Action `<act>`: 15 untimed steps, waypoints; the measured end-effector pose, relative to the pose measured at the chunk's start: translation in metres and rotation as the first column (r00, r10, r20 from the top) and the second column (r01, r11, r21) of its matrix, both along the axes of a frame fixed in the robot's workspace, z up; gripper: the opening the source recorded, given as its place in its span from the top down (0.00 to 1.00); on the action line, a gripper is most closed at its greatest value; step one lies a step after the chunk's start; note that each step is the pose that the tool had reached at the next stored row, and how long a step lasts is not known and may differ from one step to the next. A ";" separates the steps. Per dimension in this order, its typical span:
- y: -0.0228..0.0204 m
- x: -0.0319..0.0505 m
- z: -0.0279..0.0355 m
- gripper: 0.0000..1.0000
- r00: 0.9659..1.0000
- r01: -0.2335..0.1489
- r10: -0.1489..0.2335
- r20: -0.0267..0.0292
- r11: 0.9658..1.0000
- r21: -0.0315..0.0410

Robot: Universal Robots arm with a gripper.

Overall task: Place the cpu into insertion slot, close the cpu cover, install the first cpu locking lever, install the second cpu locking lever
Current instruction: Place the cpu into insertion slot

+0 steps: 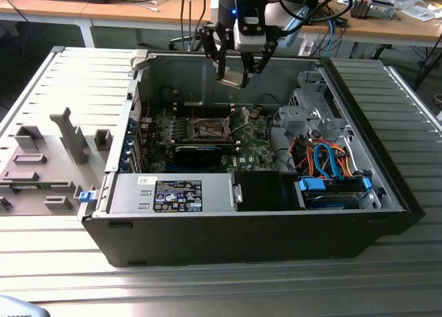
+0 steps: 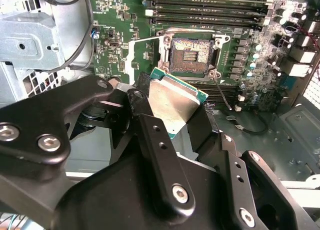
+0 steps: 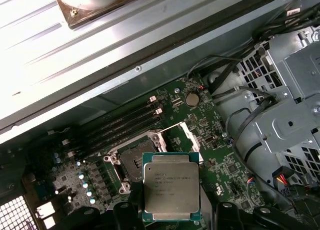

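1. Gripping the cpu (image 3: 171,187) flat between the fingers of the gripper (image 1: 235,77).
2. Hanging over the green motherboard (image 1: 255,148) inside the open case (image 1: 207,234), well clear of the uncovered insertion slot (image 2: 191,54).

exterior view: looks down into case (image 1: 207,241) from afar | both wrist views: close, share insertion slot (image 2: 192,54) (image 3: 131,165)

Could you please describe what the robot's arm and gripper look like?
The arm ends in a silver-grey wrist section with a small blue light, and black cables loop beside it. The gripper is matt black: its fingers are flat, jointed links fastened with silver screws.
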State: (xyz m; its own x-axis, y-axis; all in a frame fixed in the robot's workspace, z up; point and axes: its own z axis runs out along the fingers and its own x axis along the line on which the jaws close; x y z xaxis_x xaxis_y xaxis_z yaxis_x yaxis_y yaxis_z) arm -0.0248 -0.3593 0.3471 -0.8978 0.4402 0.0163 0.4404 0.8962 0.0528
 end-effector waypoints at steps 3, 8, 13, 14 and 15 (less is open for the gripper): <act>0.0000 0.0000 0.0000 0.46 1.000 0.005 -0.005 0.000 1.000 0.000; 0.0000 0.0000 -0.0001 0.46 1.000 0.013 -0.013 0.000 1.000 0.000; 0.0000 0.0000 -0.0001 0.46 1.000 0.021 -0.021 0.000 1.000 0.000; 0.0000 0.0000 -0.0001 0.46 1.000 0.022 -0.022 0.000 1.000 0.000; 0.0000 0.0000 -0.0001 0.46 1.000 0.023 -0.023 0.000 1.000 0.000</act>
State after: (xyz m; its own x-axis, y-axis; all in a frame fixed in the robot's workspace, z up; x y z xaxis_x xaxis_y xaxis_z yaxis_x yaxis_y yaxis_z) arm -0.0248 -0.3593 0.3470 -0.8873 0.4609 0.0163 0.4611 0.8858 0.0527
